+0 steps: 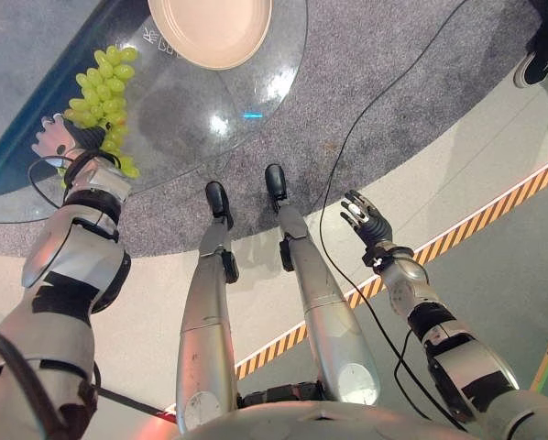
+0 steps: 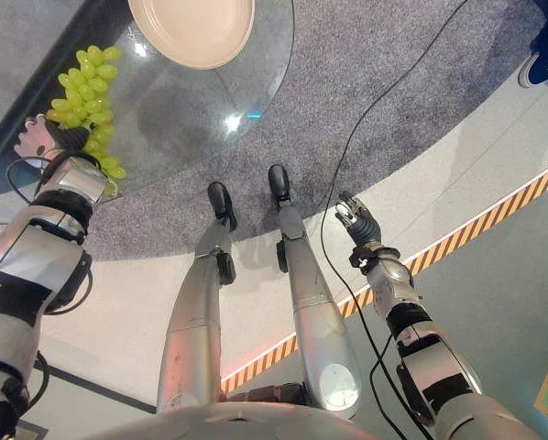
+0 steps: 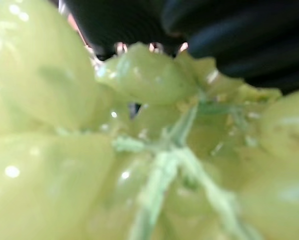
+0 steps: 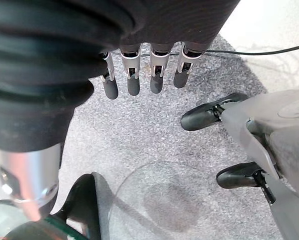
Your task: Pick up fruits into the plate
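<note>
So far nothing is sitting in the round cream plate (image 1: 212,27) at frame top. The bunch of green grapes (image 1: 104,96) is lying upper left on the round glass table (image 1: 191,119); left hand (image 1: 56,137) is right at it, grip indiscernible. Right hand (image 1: 359,216) is hanging lower right, fingers relaxed, empty.

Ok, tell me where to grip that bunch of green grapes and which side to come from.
Probably take the grapes at the end nearest the robot, where the left hand already sits. The bunch lies lengthwise on the glass table, tapering toward the plate. The left wrist view shows forked stems among the grapes, so curling fingers round the cluster from above should hold better than pinching one grape.
</note>
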`<state>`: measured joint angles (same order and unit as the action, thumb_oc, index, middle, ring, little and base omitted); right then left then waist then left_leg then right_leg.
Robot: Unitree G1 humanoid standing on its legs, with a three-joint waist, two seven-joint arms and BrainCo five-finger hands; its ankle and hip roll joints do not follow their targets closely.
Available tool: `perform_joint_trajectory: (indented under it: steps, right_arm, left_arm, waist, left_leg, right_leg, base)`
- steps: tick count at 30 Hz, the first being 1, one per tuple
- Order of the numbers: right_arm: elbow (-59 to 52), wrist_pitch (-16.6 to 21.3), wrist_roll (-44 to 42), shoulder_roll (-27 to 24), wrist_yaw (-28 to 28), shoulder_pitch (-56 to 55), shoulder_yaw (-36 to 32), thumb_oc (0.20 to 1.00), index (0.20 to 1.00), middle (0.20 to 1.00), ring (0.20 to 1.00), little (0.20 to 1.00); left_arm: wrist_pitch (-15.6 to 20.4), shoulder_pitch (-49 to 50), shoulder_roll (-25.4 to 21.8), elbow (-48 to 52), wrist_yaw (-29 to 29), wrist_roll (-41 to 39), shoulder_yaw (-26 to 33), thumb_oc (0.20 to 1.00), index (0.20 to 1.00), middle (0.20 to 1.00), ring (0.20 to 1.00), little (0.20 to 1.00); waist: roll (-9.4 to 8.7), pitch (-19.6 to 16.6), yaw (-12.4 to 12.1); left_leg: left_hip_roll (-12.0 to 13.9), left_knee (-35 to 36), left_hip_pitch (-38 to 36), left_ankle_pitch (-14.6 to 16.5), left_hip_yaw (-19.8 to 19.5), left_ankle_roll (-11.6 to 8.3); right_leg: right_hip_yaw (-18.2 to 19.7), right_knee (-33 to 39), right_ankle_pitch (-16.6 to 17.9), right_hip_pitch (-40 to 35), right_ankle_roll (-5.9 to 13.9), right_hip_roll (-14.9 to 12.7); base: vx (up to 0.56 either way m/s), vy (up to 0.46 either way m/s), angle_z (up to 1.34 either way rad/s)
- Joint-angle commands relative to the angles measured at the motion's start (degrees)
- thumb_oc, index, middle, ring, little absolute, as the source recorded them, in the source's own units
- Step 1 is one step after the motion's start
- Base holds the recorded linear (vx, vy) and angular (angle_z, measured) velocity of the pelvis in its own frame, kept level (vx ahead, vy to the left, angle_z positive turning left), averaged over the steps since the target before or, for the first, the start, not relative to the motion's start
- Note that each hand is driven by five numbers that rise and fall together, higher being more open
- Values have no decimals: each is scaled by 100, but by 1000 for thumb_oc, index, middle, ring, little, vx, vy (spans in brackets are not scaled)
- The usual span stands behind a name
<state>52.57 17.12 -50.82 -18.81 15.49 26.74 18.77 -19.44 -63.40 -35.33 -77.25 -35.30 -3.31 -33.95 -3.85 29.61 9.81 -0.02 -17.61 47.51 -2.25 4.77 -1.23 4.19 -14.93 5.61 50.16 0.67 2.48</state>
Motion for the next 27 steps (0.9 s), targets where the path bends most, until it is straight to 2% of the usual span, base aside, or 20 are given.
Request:
perform_joint_trajectory:
  steps: [1,6,11,17,24,25,26,27]
  right_arm:
    - [-401,165,-141,4,60,-476,-66,1000,1000,1000,1000,1000]
    - [-461,111,-69,-4,113,-566,-137,1000,1000,1000,1000,1000]
    - [-444,64,-4,-7,115,-627,-197,1000,1000,1000,1000,1000]
    - [-473,28,46,-21,110,-678,-278,1000,1000,1000,1000,1000]
    - [-483,-20,106,-7,86,-741,-344,1000,1000,1000,1000,1000]
    - [-472,-17,103,-4,86,-744,-333,1000,1000,1000,1000,1000]
    - [-462,-15,100,-4,90,-748,-327,1000,1000,1000,1000,1000]
    - [-473,-39,92,-7,83,-773,-328,1000,1000,1000,1000,1000]
  left_arm:
    - [400,571,350,38,284,-300,364,200,200,200,200,200]
    - [1053,838,393,248,359,-506,593,200,200,200,200,200]
    - [1423,1114,420,465,387,-490,716,200,200,200,200,200]
    - [1617,1346,370,807,413,-467,853,200,200,200,200,200]
    - [1613,1542,394,1079,390,-529,939,200,200,200,200,200]
    - [1622,1559,402,1048,397,-574,959,507,507,507,507,507]
    - [1631,1569,405,1033,405,-593,975,862,862,862,862,862]
    - [1643,1612,416,1026,422,-628,1018,1000,1000,1000,1000,1000]
  waist:
    - [118,18,-86]
    - [239,18,-135]
    - [341,18,-183]
    - [437,18,-231]
    - [488,18,-263]
    - [484,18,-266]
    - [481,18,-268]
    - [472,18,-268]
  left_leg:
    - [-298,289,-642,295,-516,21]
    - [-293,481,-1155,287,-511,34]
    - [-234,681,-1582,270,-495,22]
    - [-147,936,-1938,182,-435,-24]
    - [-151,925,-2155,229,-428,-23]
    - [-158,895,-2161,241,-428,-21]
    - [-161,876,-2163,249,-427,-21]
    - [-163,834,-2168,260,-425,-23]
  right_leg:
    - [-151,-669,-651,-260,130,337]
    - [-157,-575,-713,-701,150,257]
    - [-203,-483,-772,-1087,179,178]
    - [-287,-338,-801,-1452,189,102]
    - [-345,-333,-869,-1695,178,33]
    - [-352,-341,-875,-1712,175,22]
    - [-357,-347,-878,-1720,172,16]
    - [-363,-359,-880,-1739,167,3]
  base:
    - [0,0,0]
    - [2,21,1]
    - [0,0,0]
    - [5,3,0]
    - [26,5,3]
    - [0,0,0]
    - [34,-4,0]
    - [0,0,0]
